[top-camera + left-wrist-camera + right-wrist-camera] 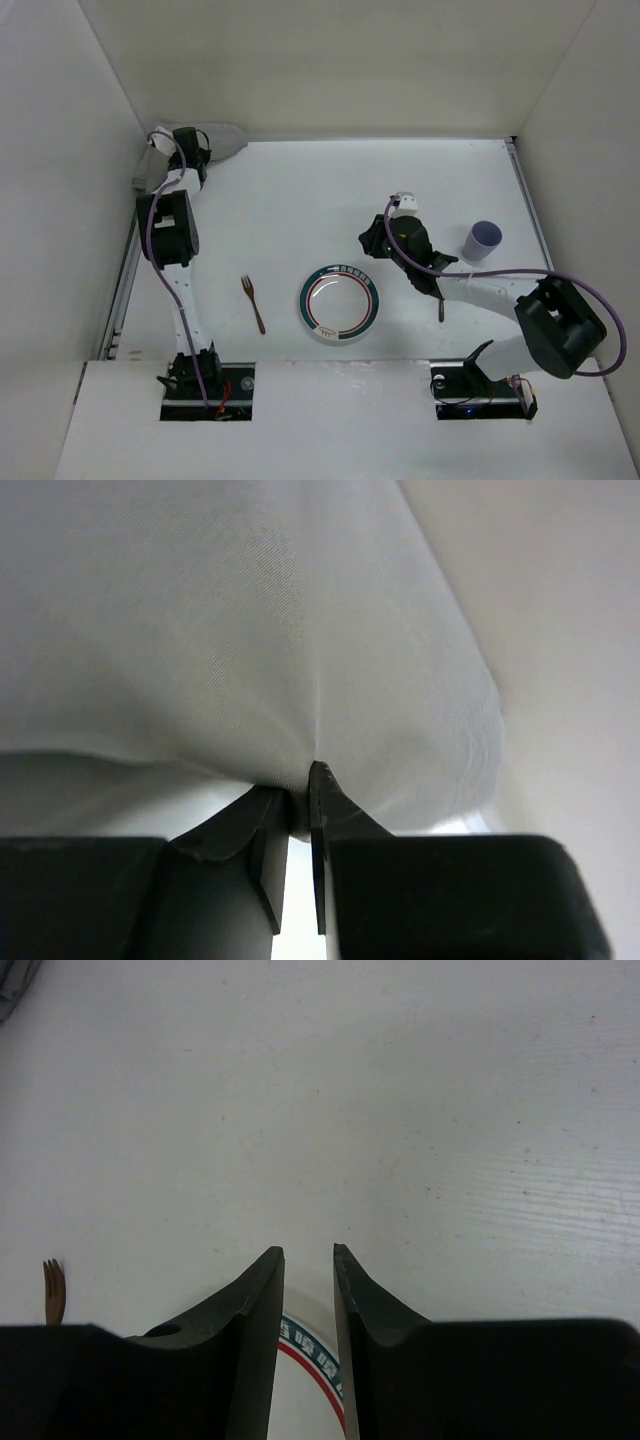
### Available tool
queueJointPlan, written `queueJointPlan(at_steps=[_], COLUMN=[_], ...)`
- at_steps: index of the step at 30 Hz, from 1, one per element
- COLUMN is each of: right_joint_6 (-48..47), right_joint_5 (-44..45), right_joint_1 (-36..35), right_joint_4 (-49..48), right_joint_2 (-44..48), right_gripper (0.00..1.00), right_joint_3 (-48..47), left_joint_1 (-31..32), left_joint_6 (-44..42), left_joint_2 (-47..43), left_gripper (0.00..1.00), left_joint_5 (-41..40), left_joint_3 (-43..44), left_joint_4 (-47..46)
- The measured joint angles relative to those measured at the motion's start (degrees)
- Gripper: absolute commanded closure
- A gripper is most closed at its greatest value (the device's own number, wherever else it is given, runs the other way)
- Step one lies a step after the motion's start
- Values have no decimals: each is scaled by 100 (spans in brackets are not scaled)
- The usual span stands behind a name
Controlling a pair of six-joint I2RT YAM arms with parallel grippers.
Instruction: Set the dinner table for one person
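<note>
The desk (300, 200) is wider than deep with its long axis running left to right, its sides running straight away from the arm bases. It fills the floor between white walls (330, 60), with a metal rail (122, 290) on its left. On it are one plate (340, 304), one fork (252, 302), one cup (483, 240) and one grey cloth (228, 140) in the far left corner. The left fingers (300, 798) pinch the cloth. The right fingers (308, 1252), a narrow gap apart, hold nothing above the plate's rim.
</note>
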State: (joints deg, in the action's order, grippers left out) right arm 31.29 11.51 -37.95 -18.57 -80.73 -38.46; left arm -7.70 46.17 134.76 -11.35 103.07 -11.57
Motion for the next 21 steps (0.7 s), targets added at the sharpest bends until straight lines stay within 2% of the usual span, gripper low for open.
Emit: queueJointPlan(at_steps=[5, 9, 12, 13, 17, 18, 21], right_joint_6=[4, 11, 46, 63, 173, 197, 243], right_joint_5=[7, 85, 201, 229, 297, 308, 315], right_joint_1=[9, 50, 164, 210, 372, 407, 501], right_joint_4=[-52, -227, -299, -313, -339, -339, -334], right_joint_2=[39, 343, 516, 538, 538, 538, 538], right_gripper=[65, 59, 55, 54, 48, 47, 44], right_joint_3=[20, 221, 302, 306, 330, 350, 404], left_joint_1=[772, 1836, 2747, 3012, 3906, 4015, 4004], left_joint_6=[-59, -160, -177, -177, -162, -129, -44], left_joint_2=[-828, -1526, -1845, -1875, -1899, -1943, -2306], left_gripper=[98, 97, 94, 89, 51, 45, 37], left_joint_5=[267, 520, 767, 855, 1165, 1196, 1126], left_joint_3=[-1421, -2481, -2962, -3014, -3069, -3121, -3523], left_joint_4=[-588, -1152, -1403, -1451, -1600, -1646, -1707])
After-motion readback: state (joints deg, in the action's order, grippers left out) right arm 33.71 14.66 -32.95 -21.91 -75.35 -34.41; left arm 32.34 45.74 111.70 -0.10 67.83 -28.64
